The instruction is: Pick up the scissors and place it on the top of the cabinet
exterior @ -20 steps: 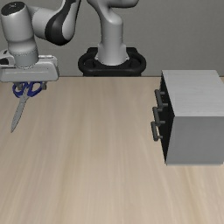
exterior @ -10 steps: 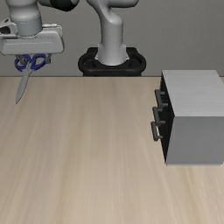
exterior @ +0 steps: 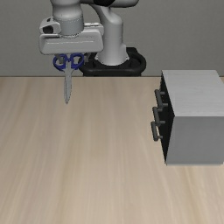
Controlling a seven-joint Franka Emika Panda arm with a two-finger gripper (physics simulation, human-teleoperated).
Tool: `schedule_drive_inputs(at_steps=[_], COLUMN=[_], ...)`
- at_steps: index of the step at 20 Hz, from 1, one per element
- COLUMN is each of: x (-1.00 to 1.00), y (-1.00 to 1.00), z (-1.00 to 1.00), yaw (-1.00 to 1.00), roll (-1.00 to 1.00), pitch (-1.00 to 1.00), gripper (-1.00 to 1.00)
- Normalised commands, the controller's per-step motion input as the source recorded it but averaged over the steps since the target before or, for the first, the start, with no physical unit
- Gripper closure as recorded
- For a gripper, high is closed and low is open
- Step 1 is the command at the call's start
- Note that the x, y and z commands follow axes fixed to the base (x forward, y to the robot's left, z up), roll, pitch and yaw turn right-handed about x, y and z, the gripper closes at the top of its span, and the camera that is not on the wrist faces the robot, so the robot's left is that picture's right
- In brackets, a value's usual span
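My gripper (exterior: 68, 59) hangs in the air at the upper left of the exterior view, shut on the blue handles of the scissors (exterior: 67, 79). The grey blades point straight down, with the tip well above the wooden table (exterior: 87, 149). The grey cabinet (exterior: 194, 114) stands at the exterior view's right, with its flat top (exterior: 194, 85) bare and three dark drawer handles (exterior: 158, 112) facing left. The scissors are well to the left of the cabinet and about level with its top.
The robot's black base (exterior: 109, 63) stands at the table's far edge, just right of the gripper. Open wooden table lies between the scissors and the cabinet and across the whole front.
The gripper has lifted the scissors and carried them to the right, from the far left edge toward the middle. The cabinet has not moved.
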Motion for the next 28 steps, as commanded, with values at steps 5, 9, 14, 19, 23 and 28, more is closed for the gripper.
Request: schedule_drive_inputs(at_steps=[5, 9, 14, 19, 23, 28], x=[0.0, 0.0, 0.0, 0.0, 0.0, 0.0], y=[1.0, 1.0, 1.0, 1.0, 1.0, 1.0], z=[0.0, 0.0, 0.0, 0.0, 0.0, 0.0], yaw=[0.0, 0.0, 0.0, 0.0, 0.0, 0.0], roll=[0.0, 0.0, 0.0, 0.0, 0.0, 0.0], pitch=[0.0, 0.0, 0.0, 0.0, 0.0, 0.0], gripper=[1.0, 1.0, 1.0, 1.0, 1.0, 1.0])
